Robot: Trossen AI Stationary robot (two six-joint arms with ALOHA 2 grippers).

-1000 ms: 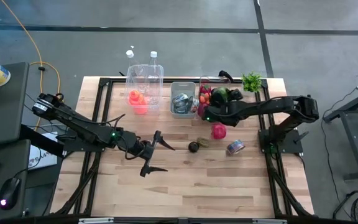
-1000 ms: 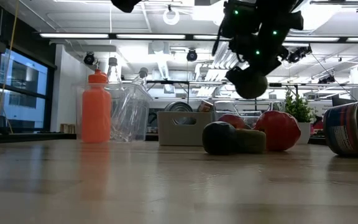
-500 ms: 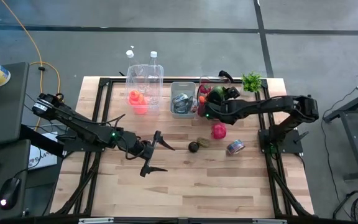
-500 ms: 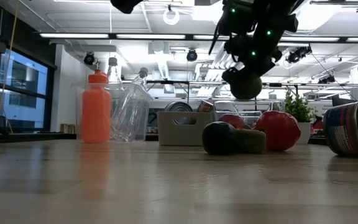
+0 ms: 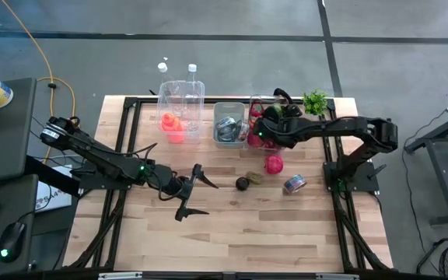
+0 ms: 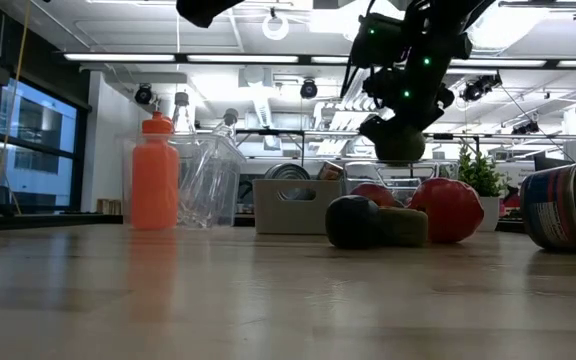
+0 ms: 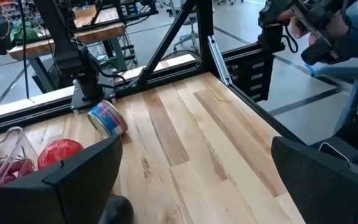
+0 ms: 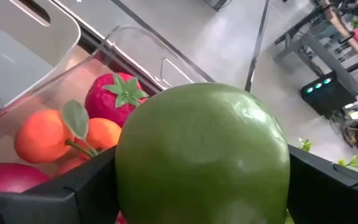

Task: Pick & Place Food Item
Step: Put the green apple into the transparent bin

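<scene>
We see the right hand (image 5: 274,118) raised above the far side of the surface (image 5: 239,225), over the clear bin (image 8: 143,50), its two fingers (image 8: 337,183) spread wide and clamped on either side of a green apple (image 8: 204,155). In the low view the apple (image 6: 400,142) hangs off the surface, above the red apple (image 6: 451,210) and the dark round fruit (image 6: 354,221). The bin under it holds two orange fruits (image 8: 42,135) and a strawberry (image 8: 114,96). A grey bin (image 5: 229,123) stands just beside the clear one, and an orange bottle (image 6: 155,172) sits farther along the same edge with clear bottles (image 5: 182,97) near it. A tin can (image 5: 293,183) lies on its side near the red apple (image 5: 274,163). The left hand (image 5: 195,193) hangs over the middle of the surface, well apart from the fruit, fingers fully spread and holding nothing. In the left wrist view a person's hands (image 7: 319,22) show beyond the surface
</scene>
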